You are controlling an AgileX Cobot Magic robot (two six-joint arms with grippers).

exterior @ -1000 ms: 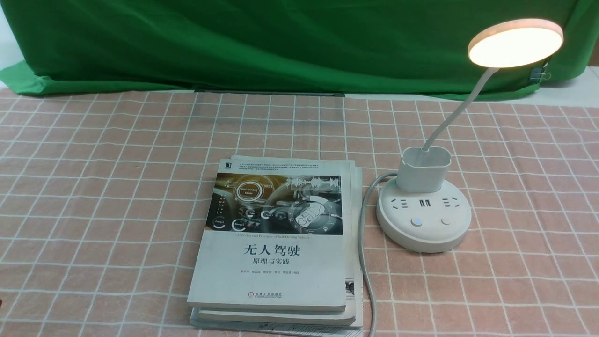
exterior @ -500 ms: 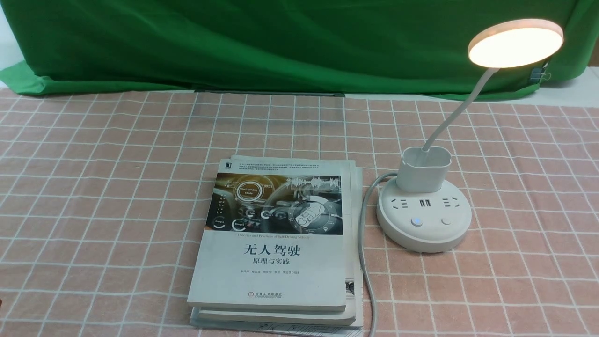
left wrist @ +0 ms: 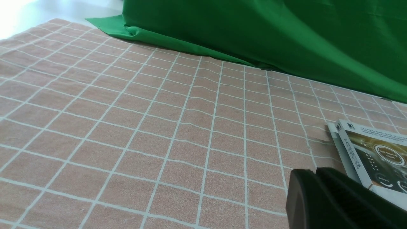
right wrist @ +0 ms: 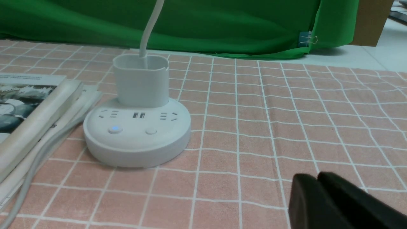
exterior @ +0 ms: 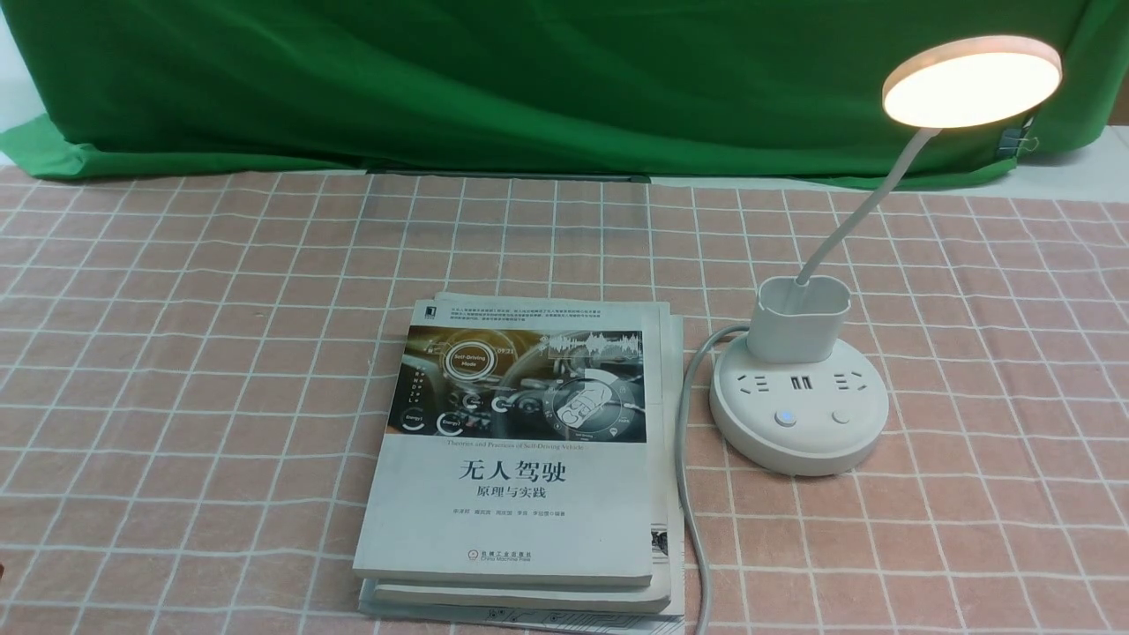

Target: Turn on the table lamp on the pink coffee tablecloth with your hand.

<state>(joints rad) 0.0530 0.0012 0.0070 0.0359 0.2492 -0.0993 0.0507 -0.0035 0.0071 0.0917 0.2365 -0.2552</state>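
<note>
The white table lamp stands on the pink coffee tablecloth at the right, its disc head glowing warm. One button on its base shows a blue light. In the right wrist view the lamp base sits some way ahead of my right gripper, whose black fingers lie together with nothing between them. My left gripper is also shut and empty, low over the cloth beside the books' corner. Neither hand shows in the front view.
A stack of books lies in the middle, just left of the lamp. The lamp's white cable runs along the books toward the front edge. A green cloth hangs across the back, held by a clip.
</note>
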